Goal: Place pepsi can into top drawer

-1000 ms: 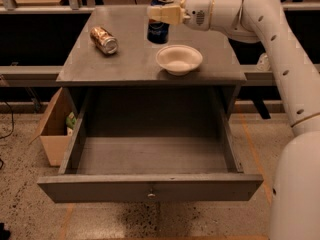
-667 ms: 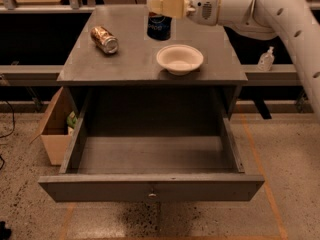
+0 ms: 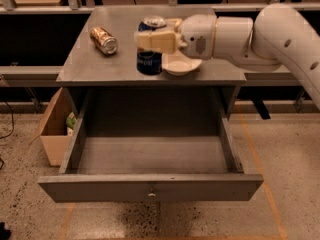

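Note:
The pepsi can (image 3: 149, 63) is dark blue with a silver top. My gripper (image 3: 151, 40) is shut around its upper half and holds it upright, lifted over the front part of the tabletop. The white arm reaches in from the right. The top drawer (image 3: 150, 186) is pulled wide open below the table, its grey bottom bare and its small knob (image 3: 151, 194) on the front panel. The can is above the table's front edge, behind the drawer's opening.
A gold-brown can (image 3: 103, 39) lies on its side at the left of the grey tabletop (image 3: 85, 66). A white bowl (image 3: 182, 65) sits just right of the held can, partly behind the gripper. A cardboard box (image 3: 54, 129) stands on the floor to the left of the drawer.
The gripper has carried the pepsi can from the back of the tabletop forward and left, past the bowl, toward the table's front edge. The view has not moved.

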Available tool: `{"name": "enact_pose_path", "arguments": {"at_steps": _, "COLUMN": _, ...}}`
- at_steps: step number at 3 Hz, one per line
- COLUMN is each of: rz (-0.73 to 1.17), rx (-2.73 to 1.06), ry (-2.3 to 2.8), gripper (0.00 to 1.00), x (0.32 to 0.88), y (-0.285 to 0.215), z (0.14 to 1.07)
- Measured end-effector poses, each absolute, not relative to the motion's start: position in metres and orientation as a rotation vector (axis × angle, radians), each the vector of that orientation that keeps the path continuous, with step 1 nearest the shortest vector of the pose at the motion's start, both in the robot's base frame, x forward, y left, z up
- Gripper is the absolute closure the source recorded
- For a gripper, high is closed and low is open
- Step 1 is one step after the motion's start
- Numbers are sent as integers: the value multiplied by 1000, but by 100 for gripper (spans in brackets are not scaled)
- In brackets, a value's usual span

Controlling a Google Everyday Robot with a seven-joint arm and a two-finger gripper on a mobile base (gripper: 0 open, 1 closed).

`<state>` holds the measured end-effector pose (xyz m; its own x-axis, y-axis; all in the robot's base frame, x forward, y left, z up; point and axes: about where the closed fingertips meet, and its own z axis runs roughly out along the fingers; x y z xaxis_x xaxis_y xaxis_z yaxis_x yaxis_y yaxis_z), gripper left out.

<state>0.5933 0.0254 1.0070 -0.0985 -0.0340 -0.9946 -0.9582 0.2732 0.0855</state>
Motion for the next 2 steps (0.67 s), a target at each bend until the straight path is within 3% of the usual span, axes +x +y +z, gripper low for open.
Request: {"name": "enact_pose_path", "arguments": {"at_steps": 2, "rz": 1083, "rx": -1144, "ry": 1498, "gripper": 100, "x": 540, "y": 71, "z": 919}}
